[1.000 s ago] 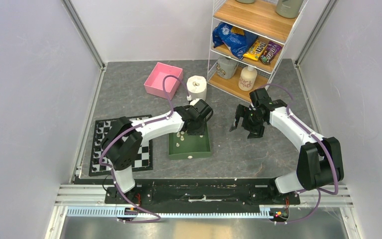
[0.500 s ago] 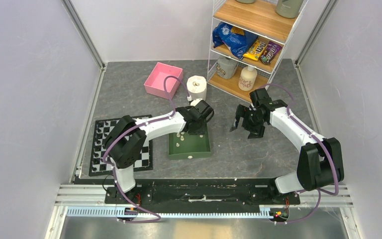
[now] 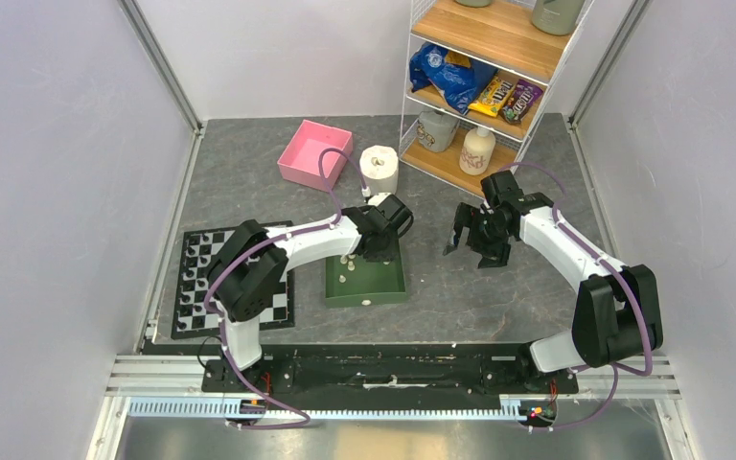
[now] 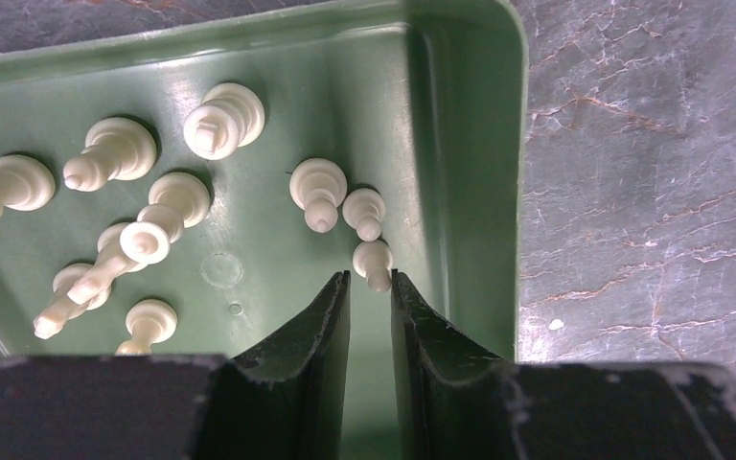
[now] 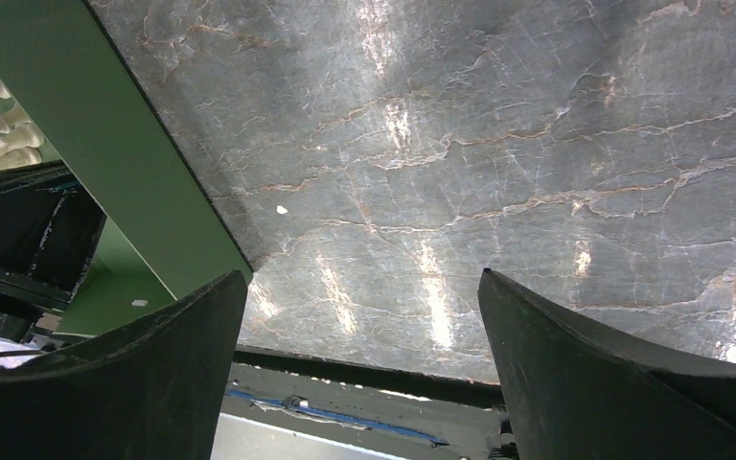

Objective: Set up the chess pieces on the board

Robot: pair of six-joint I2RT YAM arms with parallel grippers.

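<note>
Several cream-white chess pieces lie loose in the green tray, which sits right of the checkered board. A few black pieces stand along the board's left side. My left gripper is down inside the tray at its right wall, jaws narrowed to a small gap. A pawn lies just at the tips, its small end between them and against the right finger. In the top view the left gripper is over the tray's far end. My right gripper hangs wide open and empty over bare table right of the tray.
A pink box and a white paper roll stand behind the tray. A wire shelf with snacks and bottles is at the back right. The tray's edge shows in the right wrist view.
The left arm has shifted slightly, its elbow moving right; the gripper stays in the tray's far end. The right arm has barely moved.
</note>
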